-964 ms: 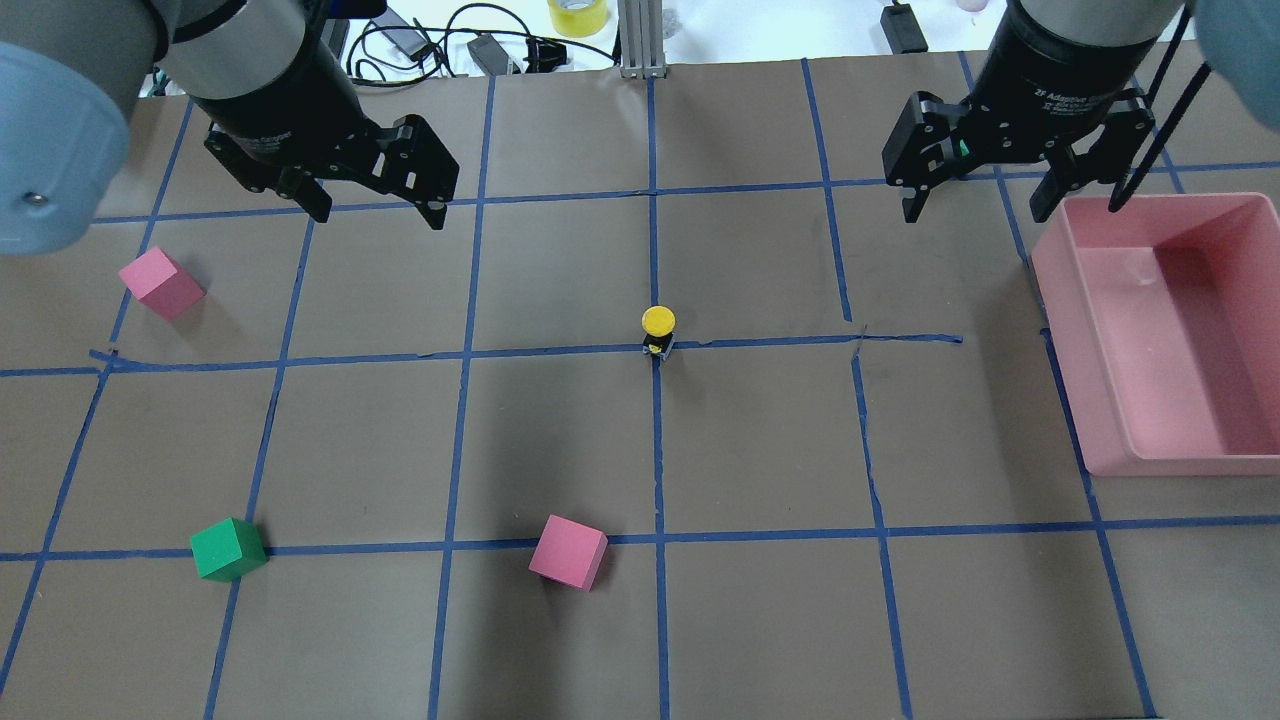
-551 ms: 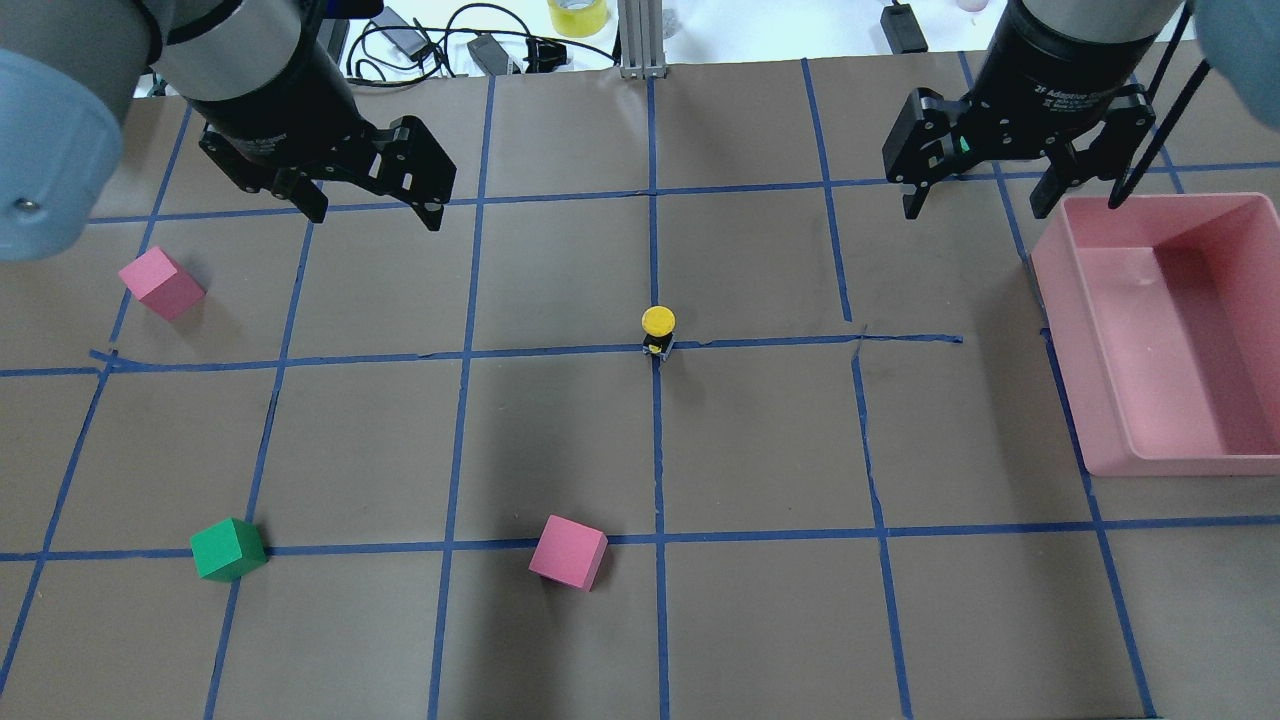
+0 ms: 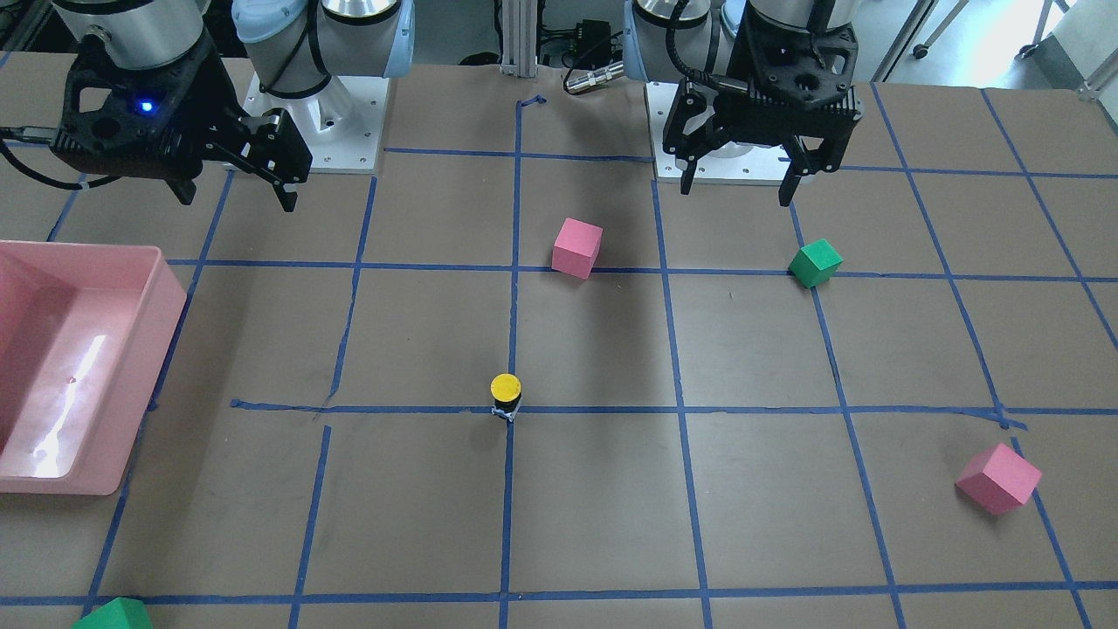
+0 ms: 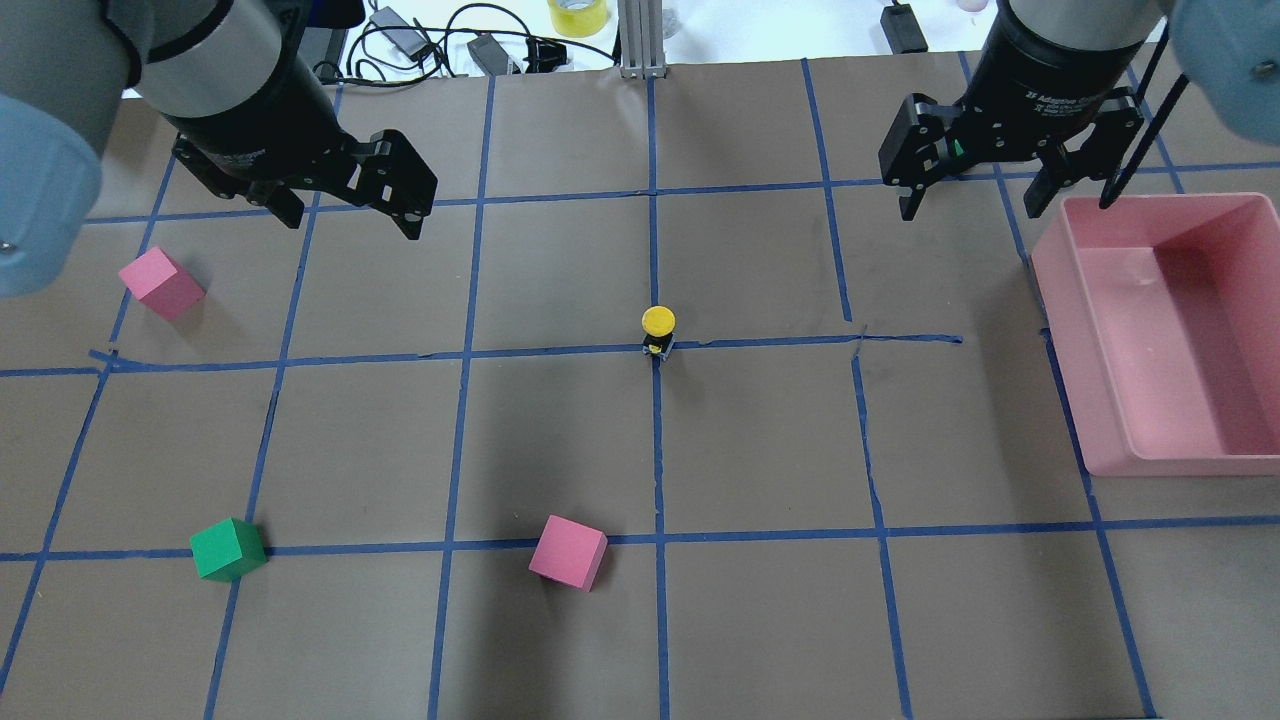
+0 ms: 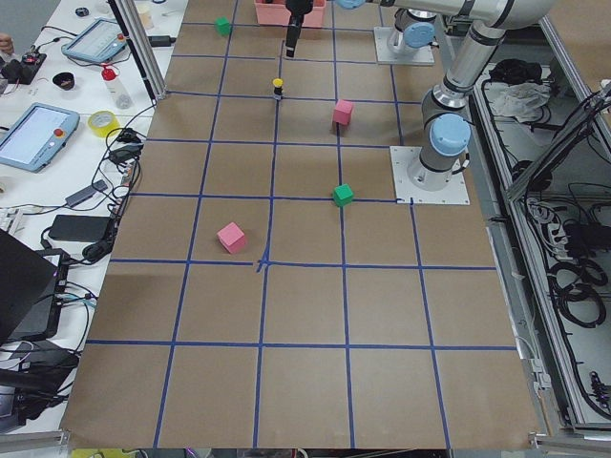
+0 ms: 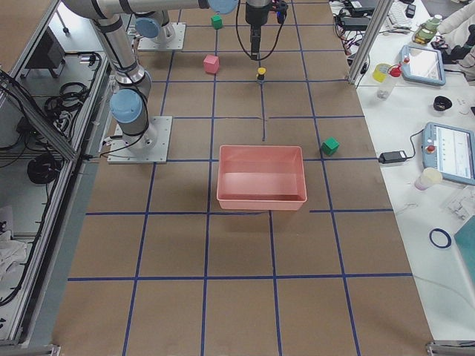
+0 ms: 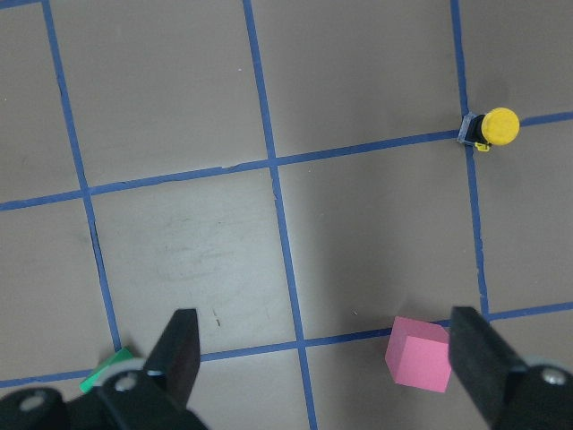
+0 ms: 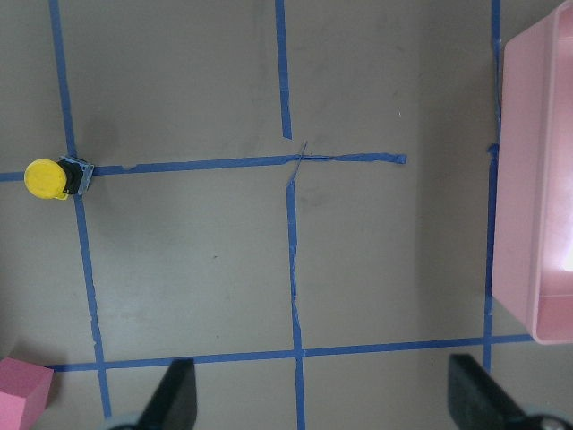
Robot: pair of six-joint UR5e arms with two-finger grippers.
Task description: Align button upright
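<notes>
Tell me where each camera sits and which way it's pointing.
Front-facing: across the table, facing the robot's base, steeply down; left gripper on its right, right gripper on its left.
Overhead: behind the robot, looking forward and down; both open grippers at top.
Exterior left: table end nearest the left arm, looking along it.
Exterior right: opposite end, right arm near.
Left wrist: downward between its fingers at a pink cube.
Right wrist: downward, pink bin at right.
Shared: all show the button.
</notes>
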